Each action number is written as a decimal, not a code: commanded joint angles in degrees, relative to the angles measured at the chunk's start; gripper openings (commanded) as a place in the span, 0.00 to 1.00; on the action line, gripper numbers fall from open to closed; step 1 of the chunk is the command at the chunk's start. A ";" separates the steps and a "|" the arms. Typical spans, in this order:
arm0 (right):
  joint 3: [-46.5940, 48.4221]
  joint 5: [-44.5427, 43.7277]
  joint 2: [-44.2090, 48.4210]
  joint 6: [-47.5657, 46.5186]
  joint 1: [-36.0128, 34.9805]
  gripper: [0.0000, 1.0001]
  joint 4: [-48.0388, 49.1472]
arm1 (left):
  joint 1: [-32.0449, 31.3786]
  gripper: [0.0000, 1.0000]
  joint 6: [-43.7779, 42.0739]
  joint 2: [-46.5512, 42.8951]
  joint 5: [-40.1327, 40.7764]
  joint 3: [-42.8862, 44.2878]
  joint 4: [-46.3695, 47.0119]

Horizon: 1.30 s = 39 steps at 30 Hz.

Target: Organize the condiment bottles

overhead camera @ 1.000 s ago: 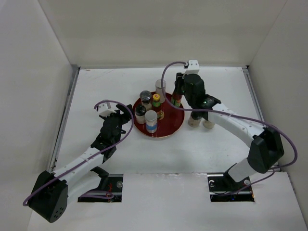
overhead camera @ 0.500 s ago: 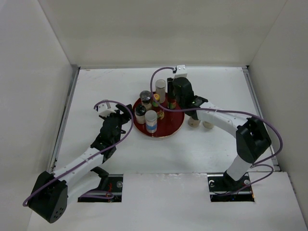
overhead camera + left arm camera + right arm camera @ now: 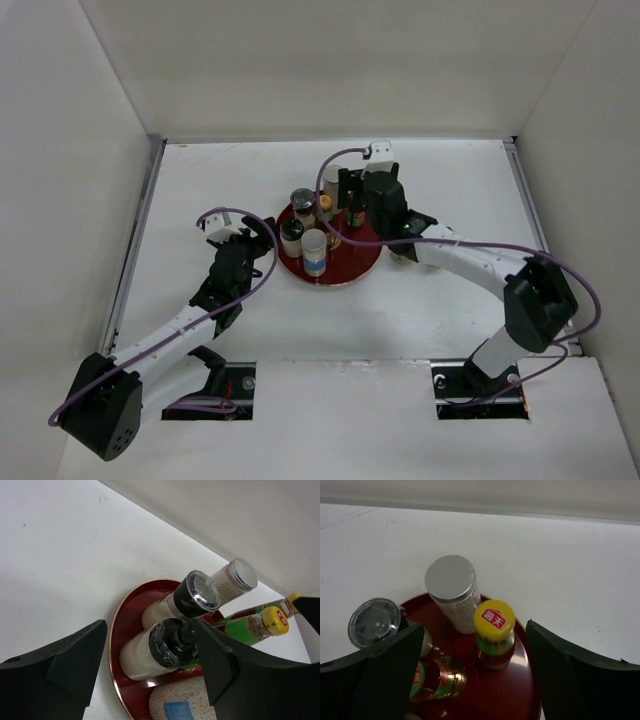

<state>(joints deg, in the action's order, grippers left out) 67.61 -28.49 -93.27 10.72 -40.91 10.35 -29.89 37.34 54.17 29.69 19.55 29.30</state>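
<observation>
Several condiment bottles stand on the round red tray [image 3: 362,262]: two black-capped shakers [image 3: 302,200] [image 3: 291,232], a white blue-labelled jar [image 3: 314,250], a silver-lidded jar [image 3: 333,180] and a yellow-capped sauce bottle [image 3: 325,205]. My right gripper [image 3: 352,198] hovers over the tray's back right, open. Another yellow-capped bottle [image 3: 494,630] stands upright on the tray [image 3: 520,690] between the spread fingers of the right gripper [image 3: 474,634], touching neither. My left gripper [image 3: 254,236] waits just left of the tray, open and holding nothing. In its wrist view a black-capped shaker [image 3: 155,650] shows between the fingers of the left gripper [image 3: 150,630].
In the right wrist view the silver-lidded jar [image 3: 452,592] stands close behind the freed bottle, and a dark bottle with a gold label [image 3: 437,680] is to its near left. White walls enclose the table on three sides. The right arm crosses the table right of the tray.
My right gripper has moved slightly left and down over the tray's back right, carrying the yellow-capped bottle, and has opened, leaving the bottle standing on the tray. The left arm has not moved.
</observation>
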 commanded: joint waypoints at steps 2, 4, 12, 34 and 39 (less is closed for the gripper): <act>-6.16 -2.44 11.25 1.67 -0.45 0.89 3.19 | 0.40 0.70 0.45 -1.08 -0.60 -0.48 2.78; -10.81 -4.11 15.64 3.24 -0.45 0.84 1.88 | 0.49 0.70 0.45 -1.79 -0.43 -0.48 2.69; -22.26 -11.59 29.81 10.98 -0.10 0.48 -11.65 | 0.14 0.70 0.45 -0.74 -0.60 0.05 3.04; -22.44 -6.93 16.02 12.31 5.62 0.87 -12.90 | 0.23 0.70 0.63 -1.70 -0.69 -0.48 2.52; -22.18 -6.67 13.92 12.40 6.06 0.82 -11.85 | 0.40 0.70 0.71 -1.26 -0.78 -0.30 2.61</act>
<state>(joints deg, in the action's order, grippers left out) 43.77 -35.53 -78.48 22.94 -35.53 -3.77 -29.65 37.56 52.66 29.56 19.49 29.39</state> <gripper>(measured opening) 0.832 0.698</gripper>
